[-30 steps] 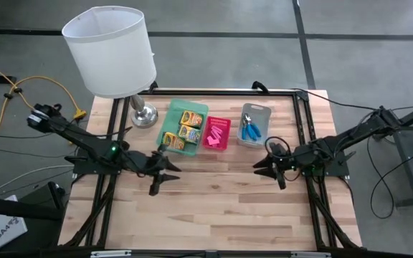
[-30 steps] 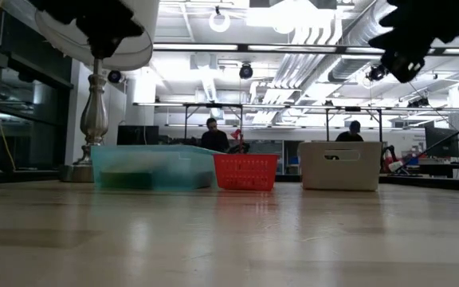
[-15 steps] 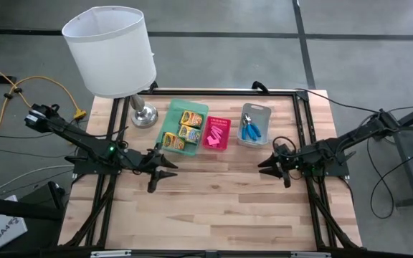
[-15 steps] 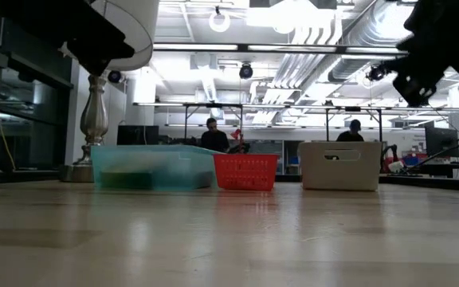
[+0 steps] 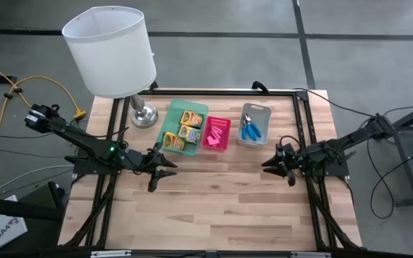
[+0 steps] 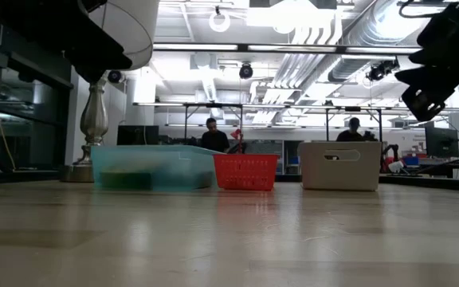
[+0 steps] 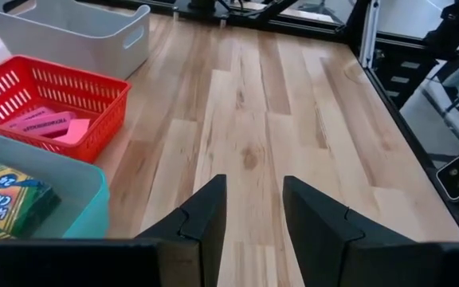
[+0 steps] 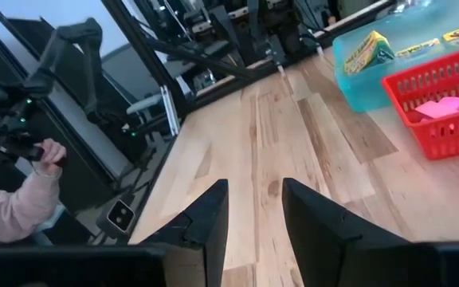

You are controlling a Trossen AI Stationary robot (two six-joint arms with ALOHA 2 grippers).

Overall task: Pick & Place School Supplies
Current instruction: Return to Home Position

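Observation:
Three yellow-and-green crayon boxes (image 5: 183,129) lie in the green tray (image 5: 196,111). Pink erasers (image 5: 217,133) lie in the pink basket (image 5: 227,122). Blue-handled scissors (image 5: 250,129) lie in the grey tray (image 5: 262,111). All three trays stand side by side at the table's far middle. My left gripper (image 5: 169,165) hovers open, just on the near side of the green tray, with nothing between its fingers (image 7: 205,211). My right gripper (image 5: 266,165) hovers open near the grey tray's near right corner, and it too holds nothing (image 8: 253,191).
A white-shaded lamp (image 5: 110,50) stands at the table's far left, its metal foot (image 5: 145,115) beside the green tray. Bare wood (image 5: 221,208) stretches over the near half of the table. A person's hand in a pink sleeve (image 8: 22,183) shows beyond the table's near side.
My right gripper has sunk and drawn back toward the table's right edge, staying open. My left gripper has come down a little and backed slightly toward the left edge. The trays and supplies have not moved.

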